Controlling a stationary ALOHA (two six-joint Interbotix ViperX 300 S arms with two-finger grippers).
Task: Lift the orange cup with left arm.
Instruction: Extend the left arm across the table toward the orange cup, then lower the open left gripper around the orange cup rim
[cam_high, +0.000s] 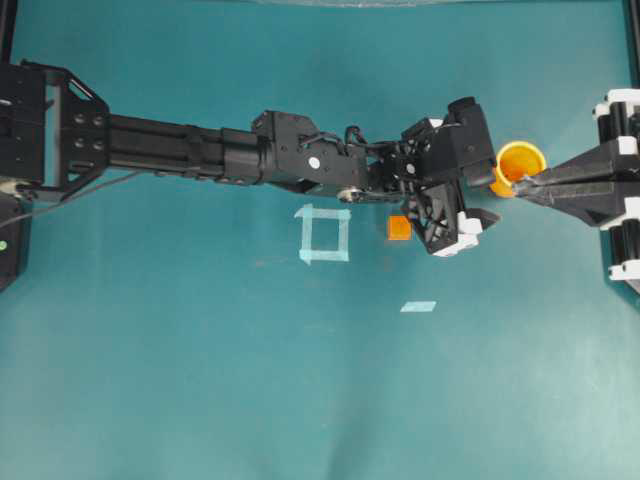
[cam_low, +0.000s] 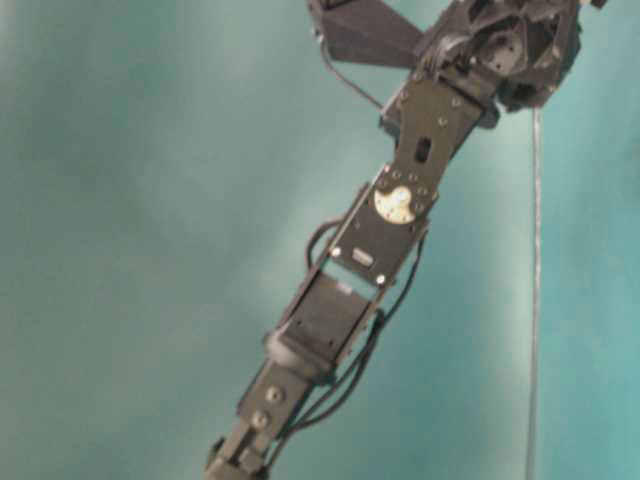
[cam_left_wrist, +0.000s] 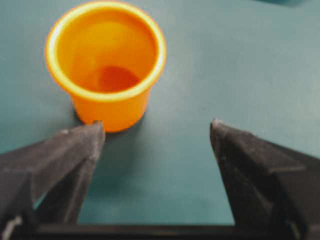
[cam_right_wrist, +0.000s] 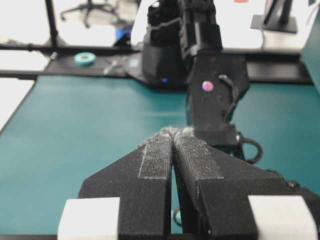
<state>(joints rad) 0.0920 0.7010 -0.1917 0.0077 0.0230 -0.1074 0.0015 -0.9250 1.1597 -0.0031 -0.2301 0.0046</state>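
I look straight down on the table (cam_high: 200, 380); a low side view hugs the left arm (cam_low: 385, 230), which the right wrist camera faces close too.

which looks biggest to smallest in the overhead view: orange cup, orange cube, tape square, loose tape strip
1. tape square
2. orange cup, partly hidden by the hands
3. loose tape strip and orange cube: look alike, and the cube is partly covered

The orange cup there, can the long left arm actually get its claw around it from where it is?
Probably yes. The left gripper is open, nothing lies between it and the upright orange cup, but the cup sits off toward one finger, so it must shift sideways first.
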